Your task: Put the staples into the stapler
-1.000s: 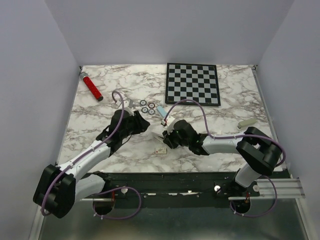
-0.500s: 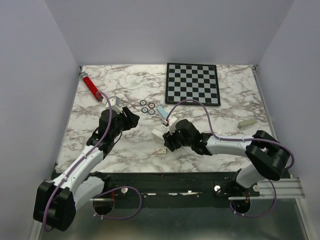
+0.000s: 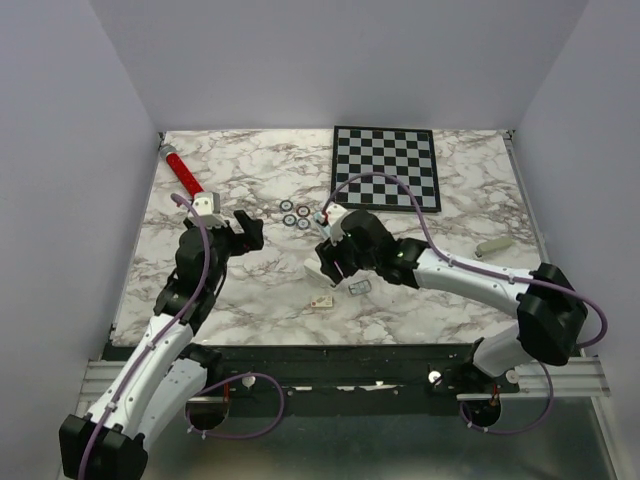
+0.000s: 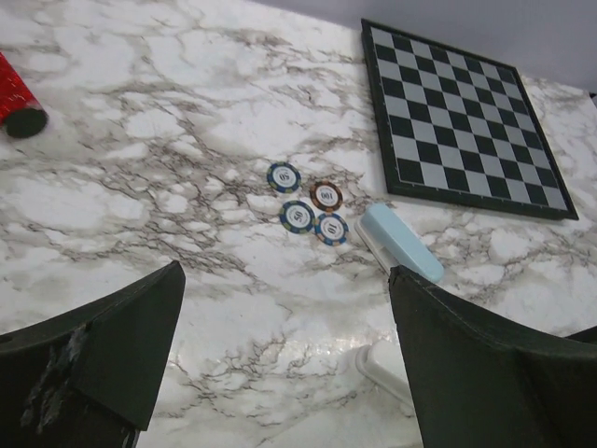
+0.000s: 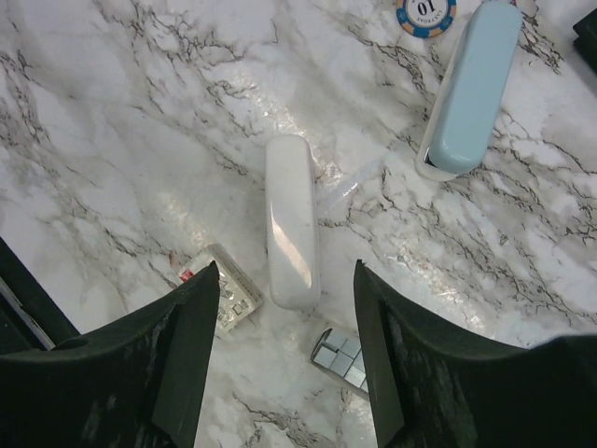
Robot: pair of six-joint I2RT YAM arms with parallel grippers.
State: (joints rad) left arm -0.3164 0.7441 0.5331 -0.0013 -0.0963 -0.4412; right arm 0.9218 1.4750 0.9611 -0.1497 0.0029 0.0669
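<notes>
Both pincers now apart, empty. Left pincer (image 4: 284, 280) pulls back left; right pincer (image 5: 284, 278) lifts. Staples (image 5: 340, 357) newly on surface, just near-right of white stapler (image 5: 291, 219). Stapler (image 5: 469, 89) lies close by, so loading is not done.

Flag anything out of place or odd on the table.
Nothing spilled or damaged. The small silvery-grey strip of staples lies loose on the marble tabletop near one end of the all-white oblong stapler it should go into.
</notes>
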